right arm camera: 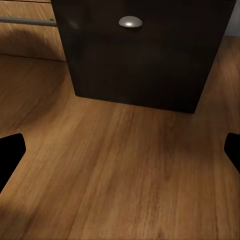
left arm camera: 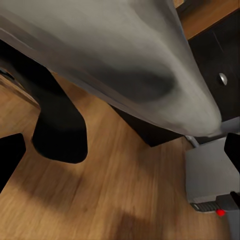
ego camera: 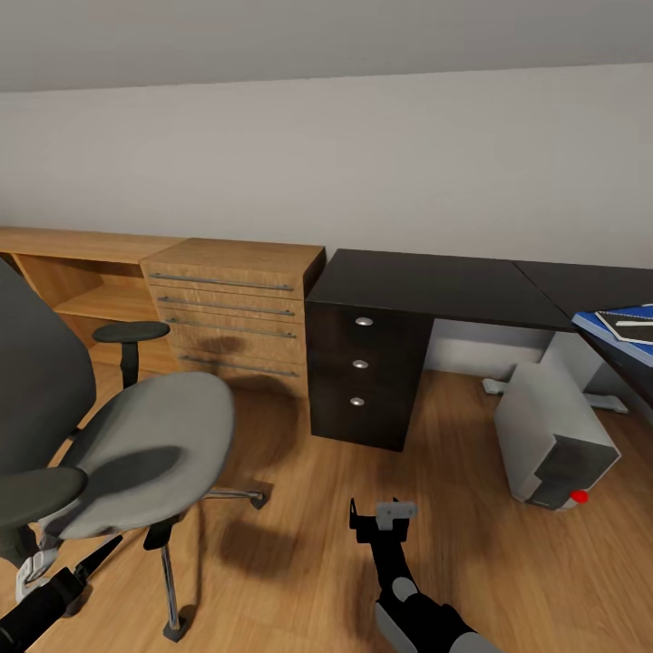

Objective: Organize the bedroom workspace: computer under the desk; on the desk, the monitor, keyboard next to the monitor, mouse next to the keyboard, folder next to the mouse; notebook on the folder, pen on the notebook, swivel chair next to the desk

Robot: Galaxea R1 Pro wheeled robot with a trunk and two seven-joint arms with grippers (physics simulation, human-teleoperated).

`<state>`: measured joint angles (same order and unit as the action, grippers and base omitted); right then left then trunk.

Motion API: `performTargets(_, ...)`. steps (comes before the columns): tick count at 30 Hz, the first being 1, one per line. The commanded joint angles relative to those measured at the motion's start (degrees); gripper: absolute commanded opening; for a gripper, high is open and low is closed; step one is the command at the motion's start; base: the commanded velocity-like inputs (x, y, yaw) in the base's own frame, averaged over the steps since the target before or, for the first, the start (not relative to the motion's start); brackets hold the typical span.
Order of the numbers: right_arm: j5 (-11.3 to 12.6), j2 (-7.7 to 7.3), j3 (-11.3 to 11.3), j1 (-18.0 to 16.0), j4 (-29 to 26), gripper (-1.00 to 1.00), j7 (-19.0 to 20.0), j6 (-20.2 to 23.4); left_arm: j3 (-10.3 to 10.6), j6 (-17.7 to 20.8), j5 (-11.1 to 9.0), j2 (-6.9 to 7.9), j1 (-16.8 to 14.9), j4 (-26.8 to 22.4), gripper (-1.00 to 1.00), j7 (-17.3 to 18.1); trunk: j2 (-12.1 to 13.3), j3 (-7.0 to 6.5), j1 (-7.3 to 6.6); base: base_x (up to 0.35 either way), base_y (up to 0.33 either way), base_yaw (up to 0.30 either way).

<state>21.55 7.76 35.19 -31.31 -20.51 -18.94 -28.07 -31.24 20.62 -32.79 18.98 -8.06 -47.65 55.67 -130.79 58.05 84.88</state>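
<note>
Floor (ego camera: pixel 299 508): light brown wood planks; carries swivel chair (ego camera: pixel 136 453) at near left, wooden chest (ego camera: pixel 236 313) at far left, computer (ego camera: pixel 553 435) at right, under the desk's edge.
Desk (ego camera: pixel 435 286): glossy black top, far right of centre; drawer block with round silver knobs stands on floor.
On desk: blue folder (ego camera: pixel 603 325) at far right edge, with dark notebook (ego camera: pixel 635 325) lying on it.

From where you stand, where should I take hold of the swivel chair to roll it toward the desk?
Probably the near side edge of the swivel chair's seat, which faces the robot; the left tool already sits below it, approaching from the robot's side. The near armrest is an alternative. The path to the desk crosses bare floor.
</note>
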Motion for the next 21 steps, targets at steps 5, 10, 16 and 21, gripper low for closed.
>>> performTargets(5, 0.37, -0.02, 0.49, -0.06, 0.25, 1.00, -0.47, -0.21, -0.17, 0.56, -0.33, 0.01, -0.03, 0.01, 1.00, 1.61, -0.02, 0.05, -0.01, 0.000, 0.000, 0.000)
performTargets(10, 0.41, -0.02, 0.43, -0.06, 1.34, 1.00, -0.47, -0.22, -0.89, 0.56, -0.28, 0.01, -0.03, 0.01, 1.00, 3.73, -0.02, 0.05, -0.01, 0.000, 0.000, 0.000)
performTargets(16, 0.39, -0.02, 0.41, -0.06, 1.93, 1.00, -0.45, -0.23, -1.43, 0.56, -0.26, 0.01, -0.03, 0.01, 1.00, 4.59, -0.02, 0.05, -0.01, 0.000, 0.000, 0.000)
performTargets(21, 0.39, -0.02, 0.40, -0.06, 2.03, 1.00, -0.42, -0.23, -1.52, 0.56, -0.27, 0.01, -0.03, 0.01, 1.00, 5.00, -0.02, 0.05, -0.01, 0.019, 0.000, 0.000)
